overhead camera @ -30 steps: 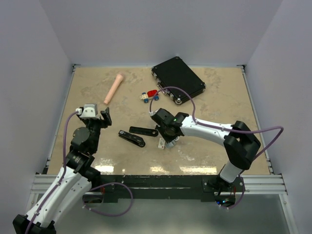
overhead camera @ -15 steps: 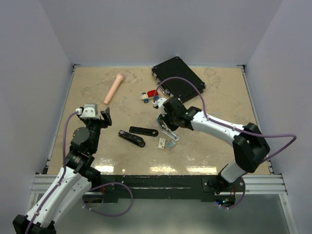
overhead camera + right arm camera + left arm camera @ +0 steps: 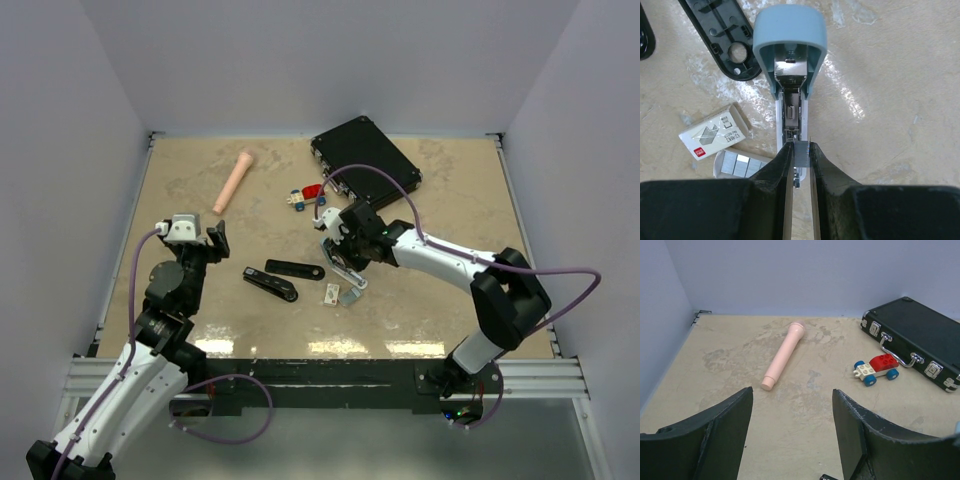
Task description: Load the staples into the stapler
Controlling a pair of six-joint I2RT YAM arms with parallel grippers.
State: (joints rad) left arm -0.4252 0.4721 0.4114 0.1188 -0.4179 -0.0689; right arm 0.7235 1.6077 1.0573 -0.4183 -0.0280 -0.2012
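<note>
The stapler [image 3: 790, 45] lies open on the table, its blue-grey cover swung up and its white magazine channel [image 3: 792, 112] bare. My right gripper [image 3: 801, 146] is shut on the staples [image 3: 801, 154], a small grey strip held just above the near end of the channel. In the top view, the right gripper [image 3: 338, 262] hangs over the stapler [image 3: 352, 281] at the table's middle. The left gripper [image 3: 792, 392] is open and empty, raised at the left [image 3: 212, 240], away from the stapler.
A white staple box [image 3: 715, 132] and its tray of staples [image 3: 742, 165] lie just left of the stapler. Two black plastic pieces [image 3: 295, 269] [image 3: 270, 283] lie further left. A pink cylinder [image 3: 233, 181], a toy car [image 3: 308, 196] and a black case [image 3: 365, 163] sit at the back.
The right wrist has drawn back toward the far side, uncovering the stapler and the box; it has kept moving slowly in the last half second. The left arm has stayed still.
</note>
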